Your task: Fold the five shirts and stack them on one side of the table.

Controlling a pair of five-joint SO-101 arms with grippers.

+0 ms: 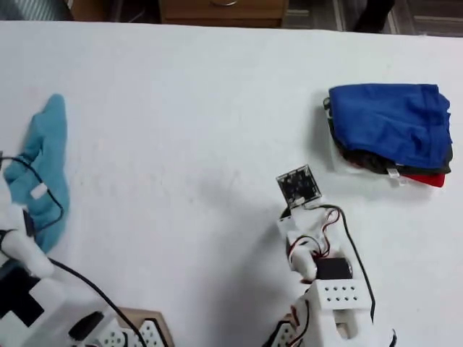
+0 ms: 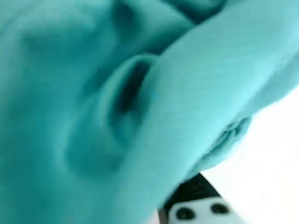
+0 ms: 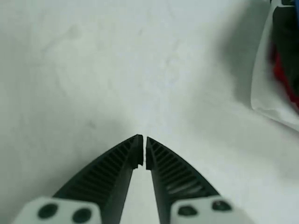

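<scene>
A teal shirt (image 1: 45, 166) lies bunched in a long strip at the table's left edge, and its cloth (image 2: 117, 93) presses right up against the left wrist camera. My left gripper holds it; one black finger (image 2: 194, 193) pokes out under the fabric. A stack of folded shirts (image 1: 391, 130) sits at the right, blue on top, with black, red (image 1: 428, 178) and white layers below. My right gripper (image 3: 142, 142) is shut and empty, low over bare table to the left of the stack (image 3: 280, 70).
The white table (image 1: 188, 130) spreads wide between the teal shirt and the stack. The right arm's body (image 1: 329, 289) stands at the front edge, with the left arm's base (image 1: 29, 289) at the front left corner. Wooden furniture (image 1: 224, 11) lies beyond the far edge.
</scene>
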